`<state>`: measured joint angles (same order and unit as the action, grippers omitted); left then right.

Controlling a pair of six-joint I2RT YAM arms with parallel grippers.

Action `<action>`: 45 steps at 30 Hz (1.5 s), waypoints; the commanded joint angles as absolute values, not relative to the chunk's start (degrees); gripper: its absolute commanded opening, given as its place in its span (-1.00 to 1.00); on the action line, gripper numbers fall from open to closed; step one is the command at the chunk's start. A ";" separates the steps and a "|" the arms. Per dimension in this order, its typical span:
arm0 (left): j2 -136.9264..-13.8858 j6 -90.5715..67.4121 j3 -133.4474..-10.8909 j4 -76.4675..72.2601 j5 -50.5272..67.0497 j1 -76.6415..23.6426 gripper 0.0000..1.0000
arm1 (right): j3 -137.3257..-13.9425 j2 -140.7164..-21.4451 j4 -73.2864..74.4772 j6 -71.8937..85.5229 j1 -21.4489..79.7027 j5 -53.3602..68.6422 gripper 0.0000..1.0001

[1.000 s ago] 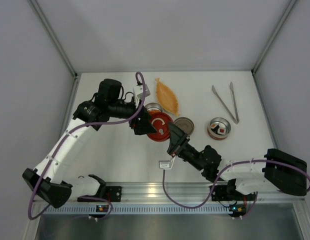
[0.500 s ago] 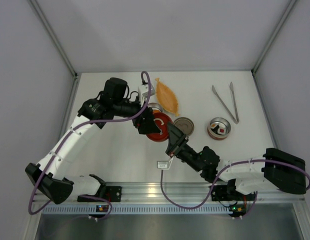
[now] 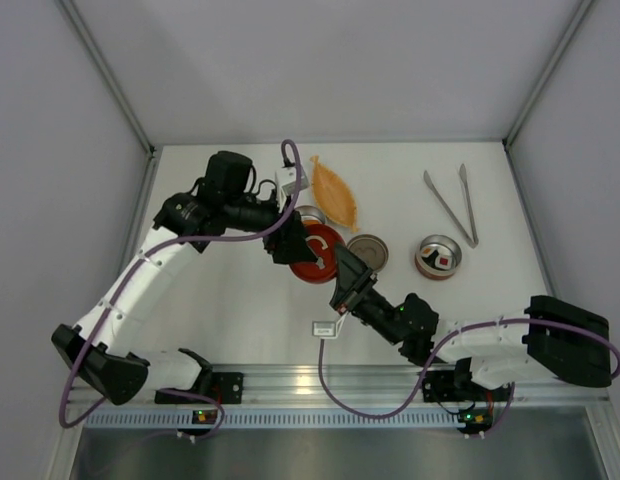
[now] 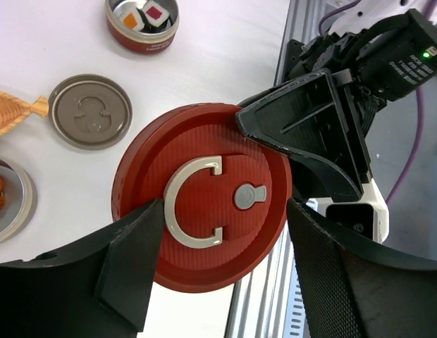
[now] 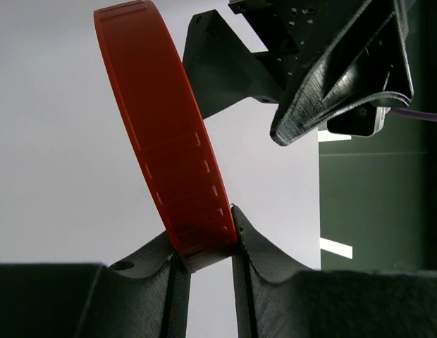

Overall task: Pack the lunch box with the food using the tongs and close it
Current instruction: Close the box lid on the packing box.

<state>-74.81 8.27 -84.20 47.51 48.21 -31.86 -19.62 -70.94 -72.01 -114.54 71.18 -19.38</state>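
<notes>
Left arm's elbow has swung slightly right since a second ago | left gripper [image 4: 218,211] jaws straddle red lid [image 4: 204,169], grasp unclear | right gripper [image 5: 204,246] clenched on lid's near rim | tongs [image 3: 451,205] far right | food [image 4: 155,13] in tin [image 4: 142,48], right of lid

Dish, orange, leaf-shaped [image 3: 333,192]: one, lying toward the back of the white table [image 3: 230,300]. Rail, grey metal [image 3: 310,378]: along the table's near edge.

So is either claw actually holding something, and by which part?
The right gripper pinches the red lid by its rim. The left gripper straddles the same lid across its face; whether it grips cannot be told.
</notes>
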 commanded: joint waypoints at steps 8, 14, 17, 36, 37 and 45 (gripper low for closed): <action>-70.40 14.67 -89.99 57.91 72.15 -33.49 0.31 | -23.20 -71.45 -75.23 -124.98 71.02 -20.83 -1.00; -68.30 10.55 -91.15 53.55 59.63 -33.49 0.35 | -24.34 -72.60 -75.67 -125.24 70.93 -20.57 -1.00; -66.01 8.79 -89.74 49.32 44.95 -33.57 0.38 | -24.70 -72.77 -75.59 -125.16 70.93 -20.57 -1.00; -70.49 18.63 -88.95 51.86 18.99 -42.80 0.57 | -28.04 -73.39 -72.42 -121.38 71.54 -24.43 -1.00; -70.66 18.63 -88.86 51.42 18.81 -42.80 0.56 | -27.95 -73.39 -72.51 -121.55 71.63 -24.35 -1.00; -70.93 18.72 -88.24 49.31 17.40 -42.80 0.10 | -27.69 -72.69 -73.04 -121.20 72.51 -24.43 -1.00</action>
<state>-70.89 18.20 -88.38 52.51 18.98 -42.50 -25.65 -73.38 -71.48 -114.91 71.26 -23.40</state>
